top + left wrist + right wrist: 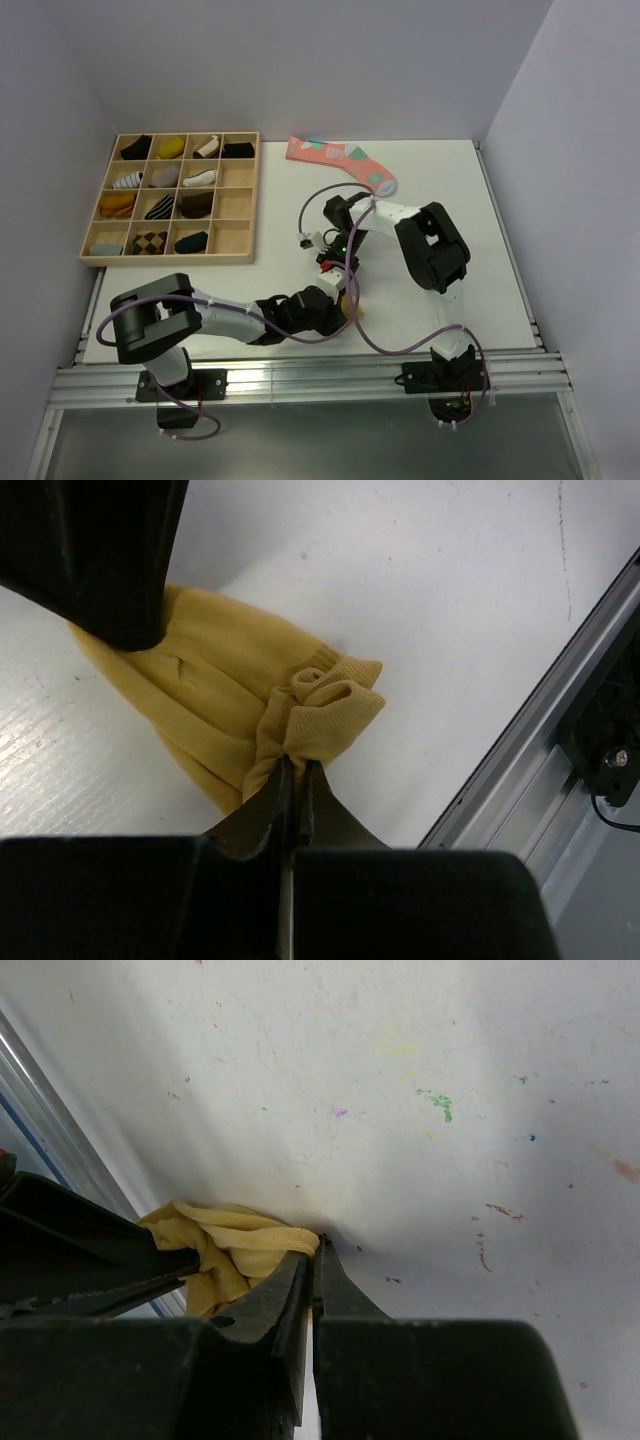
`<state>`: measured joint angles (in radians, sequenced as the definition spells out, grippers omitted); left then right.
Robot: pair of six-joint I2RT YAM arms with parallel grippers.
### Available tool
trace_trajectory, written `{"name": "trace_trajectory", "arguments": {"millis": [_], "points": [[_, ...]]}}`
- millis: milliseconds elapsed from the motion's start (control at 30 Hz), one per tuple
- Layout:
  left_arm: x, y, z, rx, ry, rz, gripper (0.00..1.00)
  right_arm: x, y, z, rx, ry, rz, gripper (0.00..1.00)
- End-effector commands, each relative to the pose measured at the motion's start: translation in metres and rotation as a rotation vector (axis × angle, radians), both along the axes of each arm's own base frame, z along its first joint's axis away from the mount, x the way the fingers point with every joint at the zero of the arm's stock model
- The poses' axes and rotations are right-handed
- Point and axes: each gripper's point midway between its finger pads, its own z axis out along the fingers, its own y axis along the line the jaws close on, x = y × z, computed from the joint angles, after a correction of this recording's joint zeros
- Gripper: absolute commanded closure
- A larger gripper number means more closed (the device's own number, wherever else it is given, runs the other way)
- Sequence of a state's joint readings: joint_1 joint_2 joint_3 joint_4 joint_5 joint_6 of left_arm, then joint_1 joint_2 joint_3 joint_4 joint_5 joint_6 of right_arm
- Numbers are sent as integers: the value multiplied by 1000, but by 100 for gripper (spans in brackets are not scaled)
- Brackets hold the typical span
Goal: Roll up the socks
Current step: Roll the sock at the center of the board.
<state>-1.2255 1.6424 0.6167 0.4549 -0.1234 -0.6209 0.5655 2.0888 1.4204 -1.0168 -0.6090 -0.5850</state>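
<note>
Both arms meet near the middle of the bench's near edge. The left gripper (296, 767) reaches in low and the right gripper (313, 1252) points down, each with jaws pinched tight on the mustard sock (215, 695).

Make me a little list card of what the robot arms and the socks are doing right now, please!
sock being worked: mustard-tan ankle sock, bunched up on the white table near its front edge
left gripper: shut, pinching the sock's scrunched end
right gripper: shut, tips at the sock's other end
pink sock: lying flat at the back, no gripper on it
wooden tray: back left, many compartments holding rolled socks
</note>
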Motion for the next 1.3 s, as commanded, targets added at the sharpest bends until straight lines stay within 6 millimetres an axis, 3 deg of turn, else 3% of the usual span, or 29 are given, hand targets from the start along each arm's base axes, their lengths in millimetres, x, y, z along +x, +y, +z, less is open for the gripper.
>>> {"name": "trace_trajectory", "arguments": {"millis": [0, 300, 533, 733, 933, 1267], "points": [[-18, 6, -17, 72, 119, -63, 100, 19, 11, -3, 37, -89, 10, 99], [-29, -3, -27, 49, 430, -42, 100, 20, 9, -6, 40, -136, 15, 98], [-31, 4, -40, 7, 650, 53, 100, 27, 11, -1, 46, -192, -8, 96], [-36, 13, -56, -23, 794, 127, 100, 38, 12, 11, 72, -295, -51, 75], [-35, 25, -76, 32, 808, 182, 100, 52, 9, 24, 86, -368, -126, 62], [-36, 27, -90, 128, 745, 191, 100, 70, -1, 14, 14, -425, -208, 60]]}}
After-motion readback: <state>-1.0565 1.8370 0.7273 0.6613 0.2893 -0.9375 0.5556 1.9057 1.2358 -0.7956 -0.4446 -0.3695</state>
